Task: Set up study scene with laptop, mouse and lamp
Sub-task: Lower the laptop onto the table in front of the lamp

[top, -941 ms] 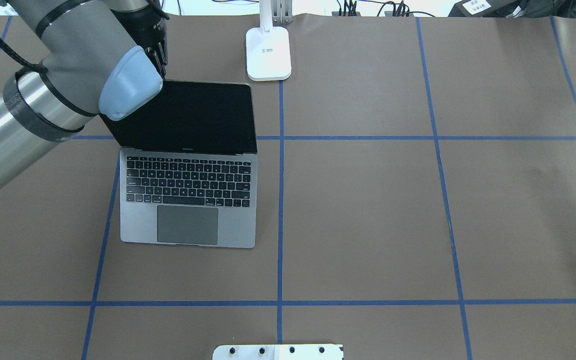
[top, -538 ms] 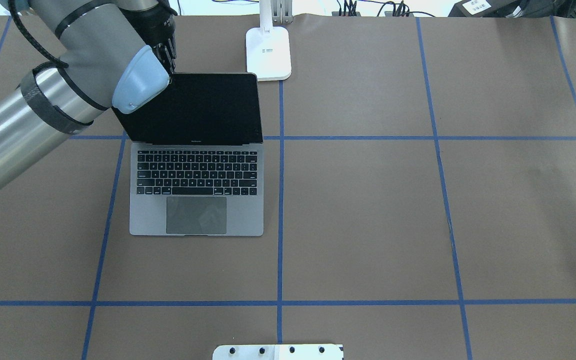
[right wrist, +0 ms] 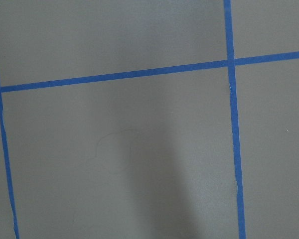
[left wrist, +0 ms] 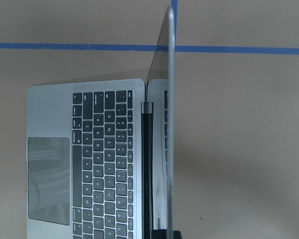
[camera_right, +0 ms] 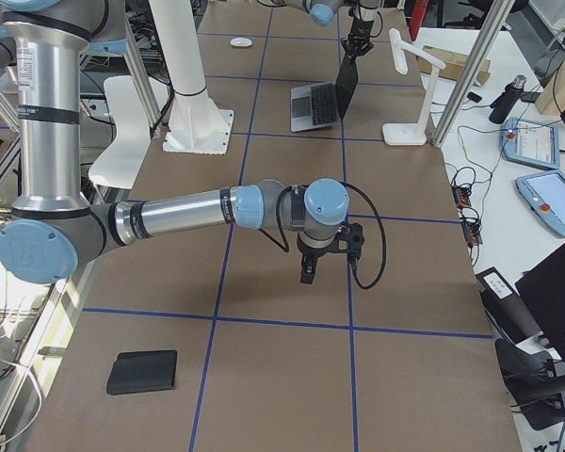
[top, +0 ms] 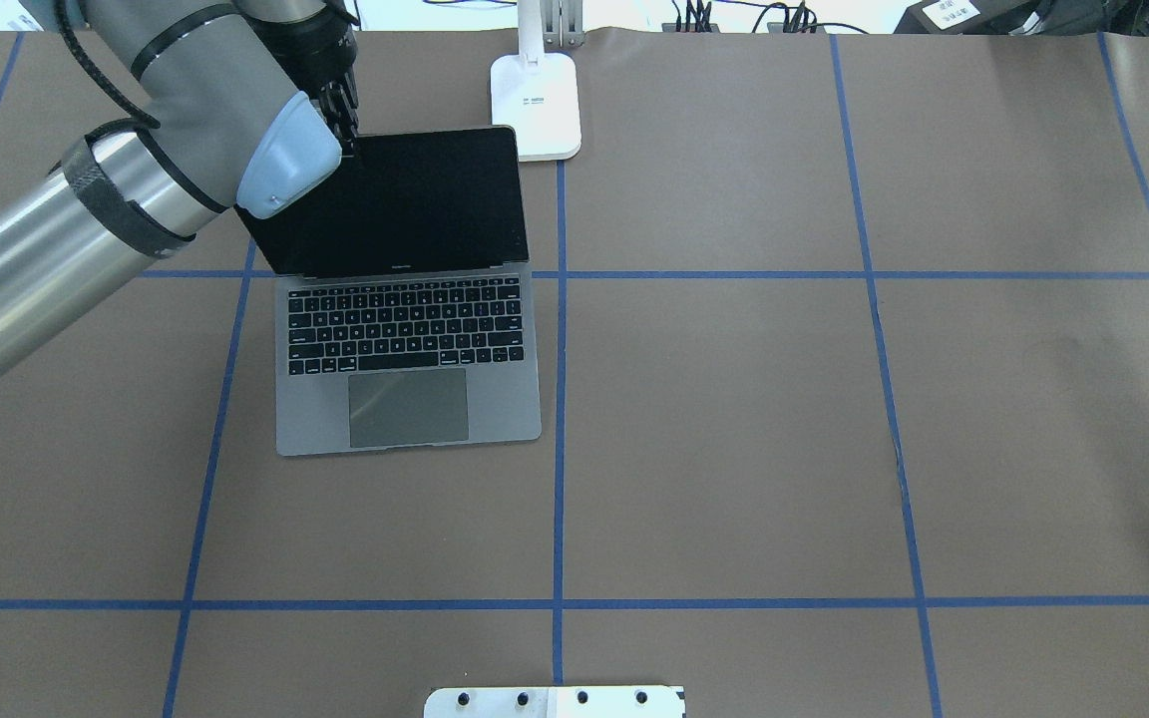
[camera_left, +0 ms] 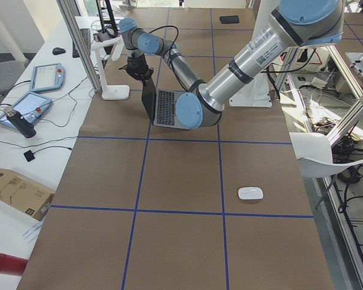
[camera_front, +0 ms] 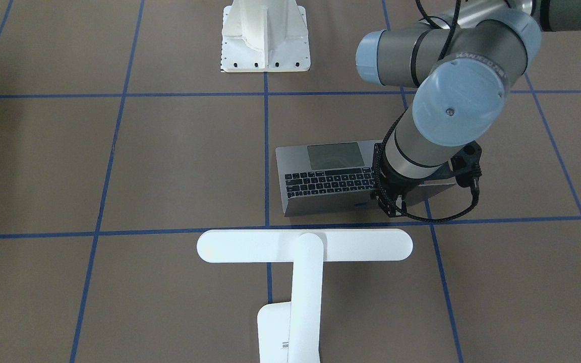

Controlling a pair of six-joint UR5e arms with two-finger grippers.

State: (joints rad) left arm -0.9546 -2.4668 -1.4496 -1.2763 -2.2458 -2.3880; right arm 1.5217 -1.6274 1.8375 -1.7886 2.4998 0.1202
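Brown paper crossed by blue tape lines covers the table. The laptop sits open in its far left part as seen from overhead, keyboard towards the robot and dark screen raised close to upright. The left gripper is at the lid's top edge near its middle. Its wrist view looks straight down the thin lid edge with a dark finger at the foot, so I judge the fingers are pinched narrow on the lid itself. The lamp stands just beyond the laptop, its base just beside the lid's far right corner and its long bar head running parallel to the lid. The mouse lies alone, well apart from both, towards the table's left end. The right gripper hangs over bare paper in the right half, and the one side view showing it does not tell whether it is wide or closed. The laptop looks roughly placed, and the mouse is not yet beside it. The main hazard is the hold: a thin metal lid gripped near the middle of its top edge can slip from the fingers or twist. A push away from the robot could drive the lid's right corner into the lamp base or fold the hinge too far back. A release without a straight retreat could snag the lid and tilt the screen.
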